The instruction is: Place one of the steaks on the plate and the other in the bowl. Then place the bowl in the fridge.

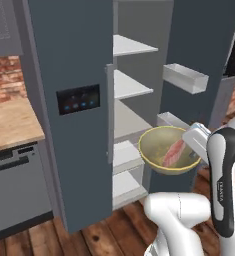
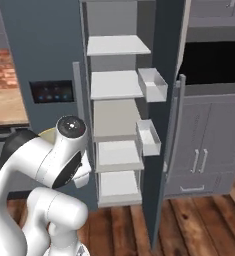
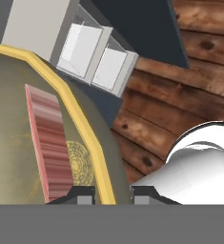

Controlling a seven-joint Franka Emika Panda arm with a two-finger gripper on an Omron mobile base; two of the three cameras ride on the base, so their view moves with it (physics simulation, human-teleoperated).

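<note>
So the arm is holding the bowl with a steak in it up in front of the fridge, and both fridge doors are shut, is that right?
Not quite. The end effector does hold the bowl by its rim, with a steak inside, in front of the fridge. But its right door stands open, baring the white shelves, as the left base view shows.

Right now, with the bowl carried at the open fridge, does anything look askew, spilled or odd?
Nothing spilled. The bowl is tilted, and the steak leans against its inner wall rather than lying flat. The fingers pinch the bowl's rim. The fridge door stands open, shelves bare.
</note>
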